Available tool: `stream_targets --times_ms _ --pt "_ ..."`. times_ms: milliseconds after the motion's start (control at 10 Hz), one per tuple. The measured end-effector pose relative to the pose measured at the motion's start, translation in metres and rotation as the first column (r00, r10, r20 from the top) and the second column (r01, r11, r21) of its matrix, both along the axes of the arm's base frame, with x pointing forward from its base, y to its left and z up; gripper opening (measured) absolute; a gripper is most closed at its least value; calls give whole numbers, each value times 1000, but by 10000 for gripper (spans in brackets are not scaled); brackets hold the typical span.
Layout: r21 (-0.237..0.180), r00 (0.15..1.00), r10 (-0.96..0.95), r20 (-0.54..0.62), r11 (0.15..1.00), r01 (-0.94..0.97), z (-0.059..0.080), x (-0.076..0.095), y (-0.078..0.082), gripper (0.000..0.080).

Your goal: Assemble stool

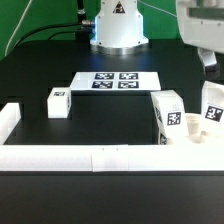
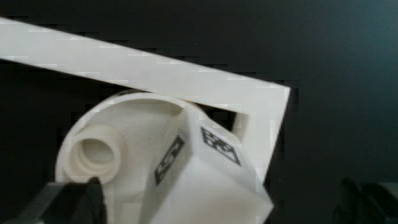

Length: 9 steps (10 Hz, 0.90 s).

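White border rails (image 1: 100,157) enclose the tilted seat (image 2: 151,140) in their corner; tool (image 2: 214,198) spread wide, gripping nothing.

Leg block (image 1: 57,102) near marker board (image 1: 116,80)

Marker board (image 1: 118,81) lies flat on the black table (image 1: 40,70), four tags face up — two rows of two. Nearer the camera, a long white border rail (image 1: 90,158) runs across, turning up at the exterior view's left end. Wrist view — a white rail corner (image 2: 178,75) against the table.
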<state>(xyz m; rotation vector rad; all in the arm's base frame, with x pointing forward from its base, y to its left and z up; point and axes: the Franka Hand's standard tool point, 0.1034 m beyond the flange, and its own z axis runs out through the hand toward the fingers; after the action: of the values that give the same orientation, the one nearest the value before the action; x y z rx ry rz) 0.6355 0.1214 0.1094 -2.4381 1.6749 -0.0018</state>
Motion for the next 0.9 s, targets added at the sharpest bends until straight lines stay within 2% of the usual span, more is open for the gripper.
stream_targets --times_ms 200,300,400,500,600,700,900 --pt "-17 991 135 18 991 -135 -1 0 -1 649" --pt "-46 956 292 19 956 -291 0 -1 -1 649" --pt "-86 883 469 4 880 -467 5 0 0 649" --pt "-103 823 569 8 819 -565 9 3 3 649" --pt "-129 712 702 -2 706 -696 10 2 4 649" --pt "-143 636 772 -3 629 -764 10 2 4 649" --pt "-158 538 843 -5 530 -833 10 2 2 649"
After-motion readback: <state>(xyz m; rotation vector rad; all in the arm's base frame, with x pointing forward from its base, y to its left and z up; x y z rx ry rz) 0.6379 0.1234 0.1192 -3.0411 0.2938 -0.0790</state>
